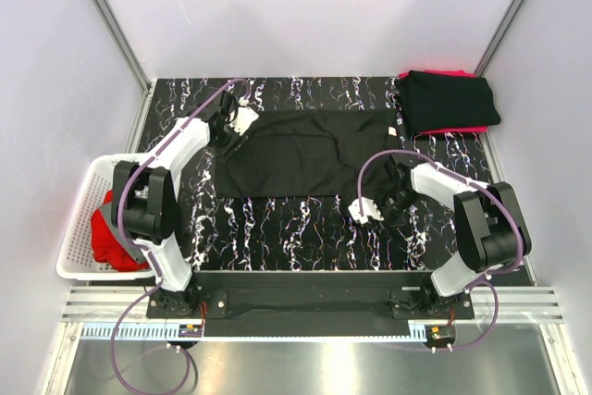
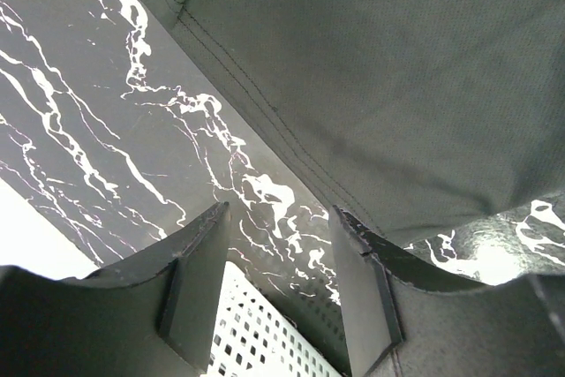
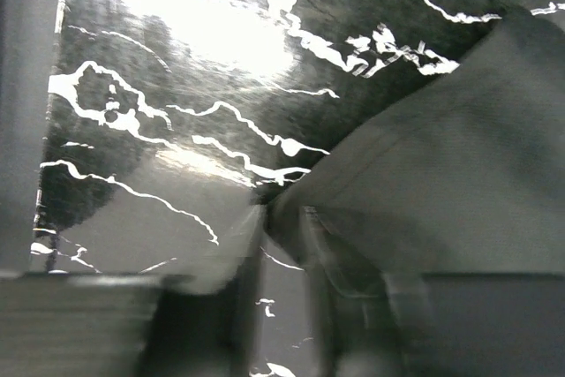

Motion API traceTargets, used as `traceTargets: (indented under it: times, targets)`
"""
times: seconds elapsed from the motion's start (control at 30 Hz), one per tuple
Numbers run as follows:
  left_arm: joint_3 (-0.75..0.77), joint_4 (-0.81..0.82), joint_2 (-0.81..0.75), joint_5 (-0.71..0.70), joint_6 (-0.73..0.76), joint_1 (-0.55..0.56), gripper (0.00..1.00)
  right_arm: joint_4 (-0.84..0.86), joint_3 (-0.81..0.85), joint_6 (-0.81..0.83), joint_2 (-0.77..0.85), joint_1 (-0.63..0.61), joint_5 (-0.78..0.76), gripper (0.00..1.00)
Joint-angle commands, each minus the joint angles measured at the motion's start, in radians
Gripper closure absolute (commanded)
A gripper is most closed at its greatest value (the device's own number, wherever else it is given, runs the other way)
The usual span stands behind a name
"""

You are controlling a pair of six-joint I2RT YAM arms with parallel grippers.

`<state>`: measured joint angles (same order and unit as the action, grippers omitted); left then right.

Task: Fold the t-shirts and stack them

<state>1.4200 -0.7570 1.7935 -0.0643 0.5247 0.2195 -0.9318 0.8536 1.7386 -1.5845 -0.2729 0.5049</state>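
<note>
On marbled tabletop (image 1: pixel 305 228), matte black t-shirt (image 1: pixel 296 159) spread flat, left jaws parted empty, right jaws unclear

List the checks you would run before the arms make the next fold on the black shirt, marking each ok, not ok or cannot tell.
1. Black shirt spread out on the table: ok.
2. Left pincer gripping the hem: not ok; it is open, cloth beside it.
3. Right pincer gripping the near corner: cannot tell; that view is blurred.
4. Folded pile at the far right corner, clear of both pincers: ok.
5. Basket beside the table's left edge, apart from the shirt: ok.
</note>
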Motion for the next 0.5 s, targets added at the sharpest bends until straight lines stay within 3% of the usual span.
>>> traceTargets:
  times: [0.0, 0.1, 0.27, 0.47]
  targets:
    - [-0.025, -0.002, -0.083, 0.015, 0.063, -0.012, 0.47, 0.004, 0.015, -0.011, -0.031, -0.014, -0.055, 0.75]
    - [-0.111, -0.016, -0.157, 0.085, 0.142, -0.022, 0.47, 0.004, 0.033, -0.042, -0.035, -0.017, -0.058, 0.91]
    - [-0.226, -0.064, -0.230, 0.150, 0.280, -0.028, 0.45, 0.008, 0.044, -0.080, -0.037, -0.015, -0.052, 0.93]
    - [-0.187, -0.148, -0.142, 0.204, 0.311, -0.028, 0.42, 0.013, 0.053, -0.103, -0.051, -0.017, -0.054, 0.92]
